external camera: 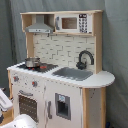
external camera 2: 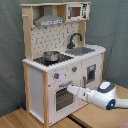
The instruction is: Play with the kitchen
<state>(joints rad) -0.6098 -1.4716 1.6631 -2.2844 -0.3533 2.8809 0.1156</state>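
Observation:
The kitchen (external camera: 60,75) (external camera 2: 62,65) is a tall white and light-wood toy with a pegboard back, a grey hood (external camera 2: 48,21), a black faucet (external camera: 85,59), a sink (external camera: 74,73) and a small pot (external camera 2: 50,55) on the stove. In the second exterior view my white arm (external camera 2: 102,96) reaches in from the right. Its gripper (external camera 2: 70,89) is at the oven door (external camera 2: 63,98), just under the handle and the knobs (external camera 2: 56,76). In the first exterior view white arm parts (external camera: 21,122) show at the bottom left, and the gripper itself is partly visible at the left edge.
The kitchen stands on a light wooden floor (external camera 2: 20,119) before a grey-green curtain (external camera 2: 11,55). A microwave (external camera: 72,23) sits on the top shelf. A cupboard door (external camera 2: 91,75) lies to the second exterior view's right of the oven.

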